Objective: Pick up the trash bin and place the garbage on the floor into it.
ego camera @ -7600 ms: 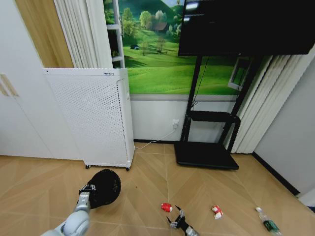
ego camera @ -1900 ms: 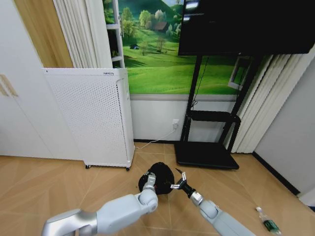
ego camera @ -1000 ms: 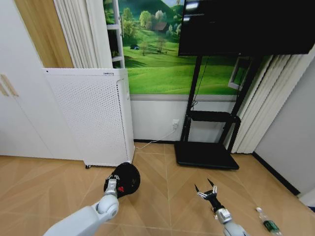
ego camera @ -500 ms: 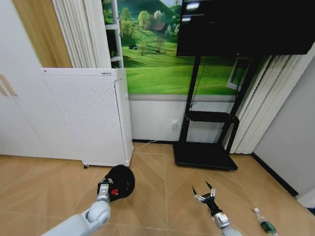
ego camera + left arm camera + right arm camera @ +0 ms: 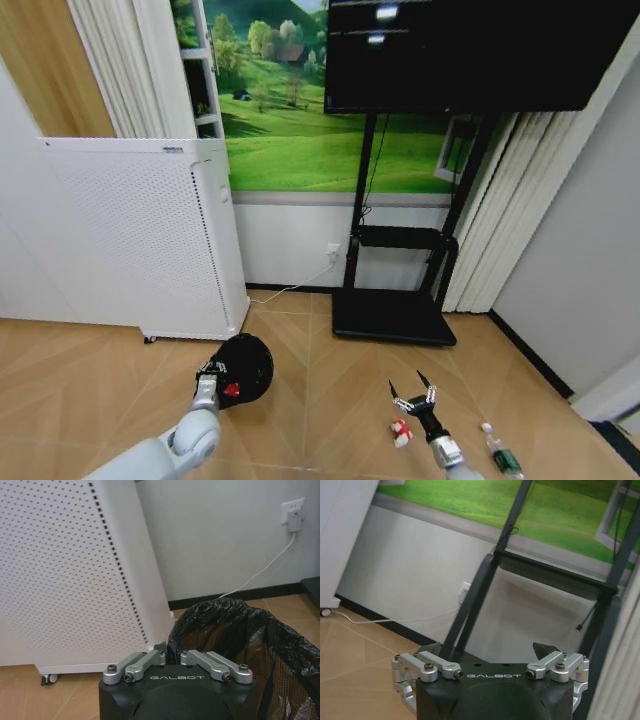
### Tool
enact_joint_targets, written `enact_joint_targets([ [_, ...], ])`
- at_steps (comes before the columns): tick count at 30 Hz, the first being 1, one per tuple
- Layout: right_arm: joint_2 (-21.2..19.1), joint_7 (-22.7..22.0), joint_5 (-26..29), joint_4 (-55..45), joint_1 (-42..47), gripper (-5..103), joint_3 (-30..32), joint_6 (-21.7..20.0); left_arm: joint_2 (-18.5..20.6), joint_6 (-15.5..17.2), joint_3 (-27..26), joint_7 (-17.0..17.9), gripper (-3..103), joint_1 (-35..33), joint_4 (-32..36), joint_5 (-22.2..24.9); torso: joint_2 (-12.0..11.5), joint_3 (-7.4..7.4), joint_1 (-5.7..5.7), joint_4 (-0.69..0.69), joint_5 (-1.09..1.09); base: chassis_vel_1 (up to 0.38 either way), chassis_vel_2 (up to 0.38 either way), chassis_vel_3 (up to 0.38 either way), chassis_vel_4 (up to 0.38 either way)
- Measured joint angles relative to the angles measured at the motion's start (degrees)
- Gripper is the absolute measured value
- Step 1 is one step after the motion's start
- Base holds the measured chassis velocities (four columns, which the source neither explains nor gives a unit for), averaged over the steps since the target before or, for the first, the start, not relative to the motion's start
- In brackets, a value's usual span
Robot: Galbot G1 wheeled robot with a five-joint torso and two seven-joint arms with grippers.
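At about 7 o'clock in my head view, my left pincer [image 5: 211, 372] is clamped shut on the rim of the trash bin [image 5: 243, 366], holding it clear of the floor. The bin is a small round basket of black wire mesh, lined with a crinkled black plastic bag that folds over its lip; it tilts its mouth toward me, and a bit of red shows inside it [image 5: 232, 390]. In my left wrist view my fingers [image 5: 159, 656] meet on the bagged edge of the bin [image 5: 235, 625], the mesh wall running off beside them. Just beyond the bin, toward 9 o'clock, stands the white perforated appliance [image 5: 140, 240] on its small castors, with a white cable [image 5: 296, 285] trailing along the skirting to a wall socket.

Toward 5 o'clock my right pincer [image 5: 414, 395] is raised above the wooden floor [image 5: 320, 400], its fingers spread wide and holding nothing. Just beside it on the floor lies a red-and-white wrapper [image 5: 400, 432]. Farther toward 4 o'clock lies a clear plastic bottle with a green label [image 5: 498, 456], well apart from the bin. Behind, at 12 o'clock, a black stand [image 5: 392, 300] carries a dark screen [image 5: 470, 55]
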State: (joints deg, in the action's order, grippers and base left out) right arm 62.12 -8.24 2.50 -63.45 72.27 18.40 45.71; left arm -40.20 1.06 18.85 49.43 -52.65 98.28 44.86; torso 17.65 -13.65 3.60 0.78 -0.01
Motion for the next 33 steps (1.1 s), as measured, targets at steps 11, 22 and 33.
enact_joint_targets([
  [11,0.63,-3.61,-5.97,-0.4,1.49,100,1.08,-0.38,0.06,-0.04,-1.02,0.16,7,-1.3,0.8,-0.4,0.01,0.01,-0.01,-0.07,-0.02,-0.007,-0.027,0.027,-0.001],
  [22,-0.14,-5.83,-4.65,5.94,-1.02,100,-5.63,-6.22,0.98,-0.23,-3.64,-0.2,7,-5.02,2.11,-1.78,0.01,0.01,-0.01,-0.03,-0.01,0.015,0.012,-0.009,-0.01],
  [33,2.93,0.88,-2.13,21.26,-7.39,100,-8.34,-5.34,1.02,-1.29,-6.85,-1.75,7,-9.87,0.08,-5.0,0.01,0.01,-0.01,-0.04,0.0,0.0,0.0,0.0,0.0],
])
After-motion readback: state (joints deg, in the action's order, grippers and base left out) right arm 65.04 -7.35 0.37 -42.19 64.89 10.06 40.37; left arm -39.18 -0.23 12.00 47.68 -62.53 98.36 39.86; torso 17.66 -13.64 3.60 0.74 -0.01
